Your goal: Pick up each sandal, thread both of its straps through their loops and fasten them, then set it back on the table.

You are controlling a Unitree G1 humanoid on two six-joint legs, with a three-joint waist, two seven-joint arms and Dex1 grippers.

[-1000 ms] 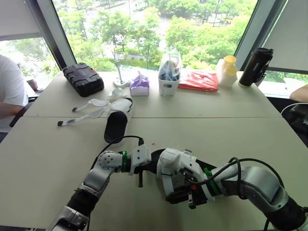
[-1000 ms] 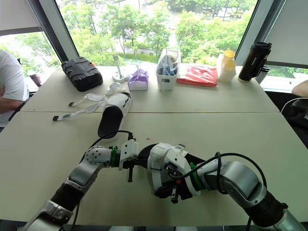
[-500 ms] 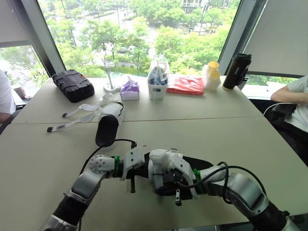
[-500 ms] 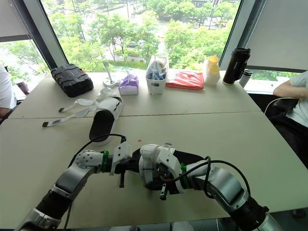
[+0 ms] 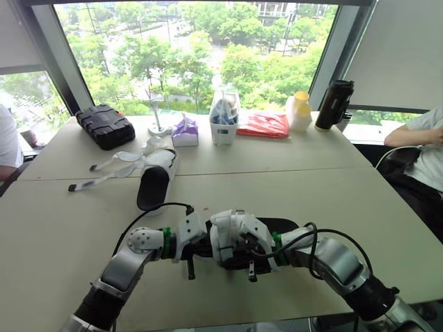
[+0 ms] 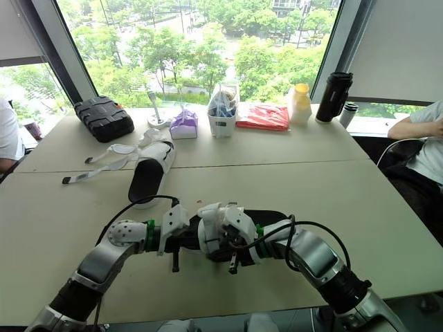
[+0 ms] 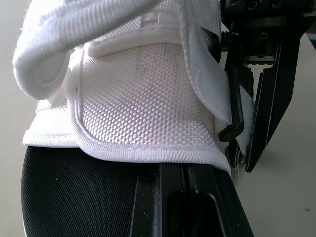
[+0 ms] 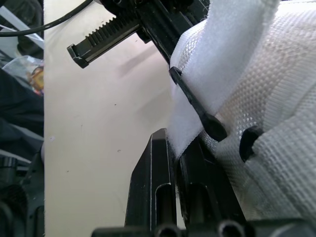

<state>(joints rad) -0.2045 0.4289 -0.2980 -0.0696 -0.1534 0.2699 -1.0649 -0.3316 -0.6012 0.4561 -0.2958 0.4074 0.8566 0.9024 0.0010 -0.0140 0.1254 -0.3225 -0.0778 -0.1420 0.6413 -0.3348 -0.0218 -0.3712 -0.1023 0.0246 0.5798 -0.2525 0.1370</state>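
Note:
One sandal (image 5: 239,232), white mesh upper on a black sole (image 5: 280,225), is held between my two grippers near the table's front. My left gripper (image 5: 199,247) is shut inside the sandal, under the upper, from the left. My right gripper (image 5: 240,257) is shut on a white strap (image 8: 232,54) where it passes a black loop (image 8: 197,109). That strap's end runs down between the right fingers (image 8: 153,187). The second sandal (image 5: 155,181) lies flat on the table left of centre, with its straps (image 5: 104,174) open and trailing leftward.
Along the window edge stand a black case (image 5: 105,126), a purple tissue pack (image 5: 184,131), a white caddy (image 5: 224,119), a red bag (image 5: 263,124), a yellow bottle (image 5: 299,111) and a black flask (image 5: 333,104). A person's arm (image 5: 415,137) rests at the right edge; another person (image 5: 7,145) sits at the left.
The camera has pulled back and shifted. Both grippers stay at the sandal, and the right gripper now sits closer beside the left one.

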